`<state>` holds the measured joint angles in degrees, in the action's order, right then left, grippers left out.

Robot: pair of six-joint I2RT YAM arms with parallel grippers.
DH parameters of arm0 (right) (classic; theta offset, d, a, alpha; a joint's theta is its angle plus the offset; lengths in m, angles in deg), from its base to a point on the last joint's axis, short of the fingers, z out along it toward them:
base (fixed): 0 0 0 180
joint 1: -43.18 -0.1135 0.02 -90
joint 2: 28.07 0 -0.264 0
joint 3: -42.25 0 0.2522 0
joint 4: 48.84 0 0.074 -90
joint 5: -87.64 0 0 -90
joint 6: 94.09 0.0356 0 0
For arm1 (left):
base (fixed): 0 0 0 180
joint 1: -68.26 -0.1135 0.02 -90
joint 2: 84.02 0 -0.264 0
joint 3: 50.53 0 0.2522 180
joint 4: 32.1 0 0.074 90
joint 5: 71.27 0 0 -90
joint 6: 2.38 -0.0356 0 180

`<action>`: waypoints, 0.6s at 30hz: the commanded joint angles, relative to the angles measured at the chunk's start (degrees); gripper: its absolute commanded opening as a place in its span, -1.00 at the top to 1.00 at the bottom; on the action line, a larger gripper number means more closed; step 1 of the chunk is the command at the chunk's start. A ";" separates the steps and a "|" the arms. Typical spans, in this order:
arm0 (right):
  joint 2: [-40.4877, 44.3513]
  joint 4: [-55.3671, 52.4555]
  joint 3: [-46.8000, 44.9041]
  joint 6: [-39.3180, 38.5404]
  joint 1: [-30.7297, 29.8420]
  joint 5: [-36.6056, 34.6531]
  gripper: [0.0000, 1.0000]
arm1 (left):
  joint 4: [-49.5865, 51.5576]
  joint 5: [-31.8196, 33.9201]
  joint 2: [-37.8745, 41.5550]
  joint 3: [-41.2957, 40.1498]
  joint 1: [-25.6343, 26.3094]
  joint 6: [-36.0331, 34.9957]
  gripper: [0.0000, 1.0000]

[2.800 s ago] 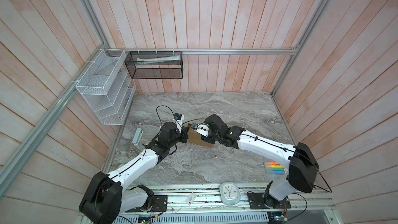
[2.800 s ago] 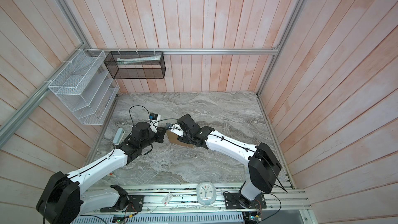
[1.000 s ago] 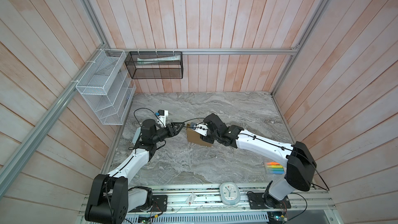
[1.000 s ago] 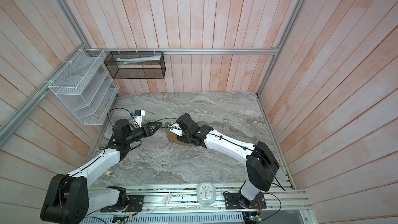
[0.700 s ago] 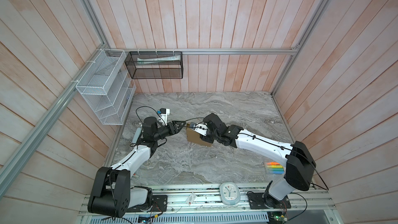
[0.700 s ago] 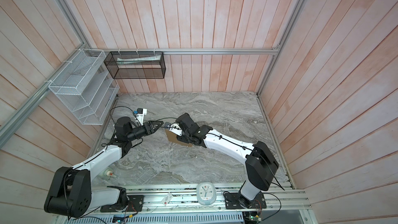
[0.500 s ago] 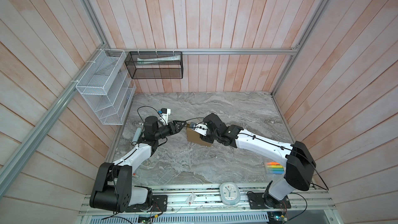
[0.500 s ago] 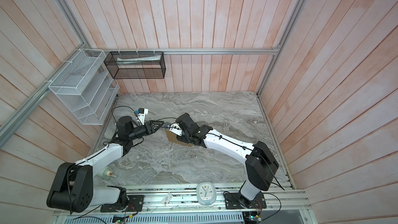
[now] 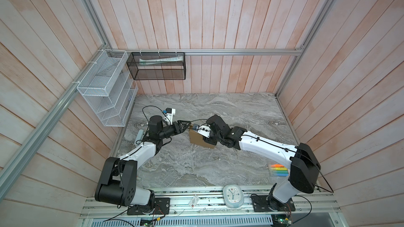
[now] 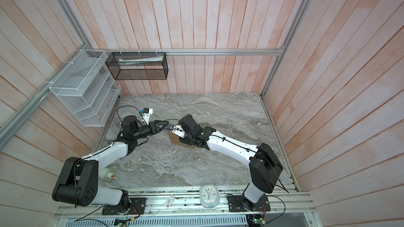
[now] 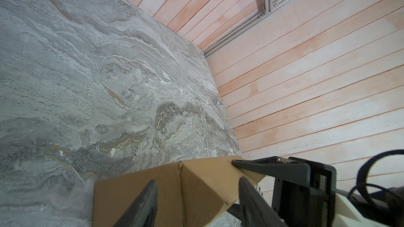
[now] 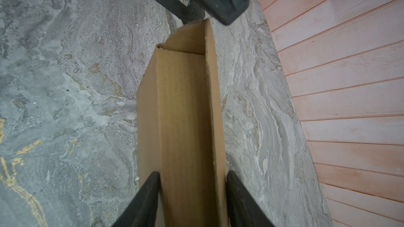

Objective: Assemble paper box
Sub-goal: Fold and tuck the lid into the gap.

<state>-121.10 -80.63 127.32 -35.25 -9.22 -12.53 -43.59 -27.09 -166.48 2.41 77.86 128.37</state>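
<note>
The paper box (image 9: 195, 139) is a folded brown cardboard piece held up above the marble table (image 9: 218, 167), in both top views (image 10: 176, 138). My right gripper (image 12: 192, 174) is shut on it, with a finger pressed on each side of the folded cardboard (image 12: 181, 105). In a top view the right gripper (image 9: 207, 140) is at the box's right end. My left gripper (image 9: 188, 125) reaches in from the left at the box's upper corner. Its jaws stand open, straddling that corner (image 11: 203, 184). I cannot tell whether the left gripper (image 11: 196, 182) touches the box.
A white wire rack (image 9: 105, 88) and a black mesh basket (image 9: 157, 66) hang on the walls at the back left. A pale tube (image 9: 138, 136) lies by the left wall, a marker case (image 9: 278, 170) at the front right and a clock (image 9: 232, 195) on the front rail.
The left arm's elbow has swung away from the left wall while its gripper edged slightly closer to the box's corner. The right arm and the box have not moved.
</note>
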 commanded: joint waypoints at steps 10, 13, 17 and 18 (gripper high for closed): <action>-1.54 -1.40 1.20 0.62 0.19 0.84 0.01 | -3.04 -0.74 -2.78 -0.02 1.02 0.53 -0.19; -1.54 -1.49 1.11 0.69 0.19 0.78 0.01 | -3.44 -0.54 -2.91 -0.54 0.98 0.73 -0.17; -1.40 -1.49 1.05 0.75 0.19 0.91 0.01 | -4.00 -0.45 -3.21 -1.05 1.03 1.08 -0.10; -1.36 -1.49 1.03 0.75 0.19 0.78 0.01 | -4.10 -0.49 -3.33 -1.05 1.03 1.15 -0.09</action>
<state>-121.19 -80.60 127.34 -35.22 -9.22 -12.53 -46.26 -27.31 -168.88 2.33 78.56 129.36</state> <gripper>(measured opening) 0.495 0.547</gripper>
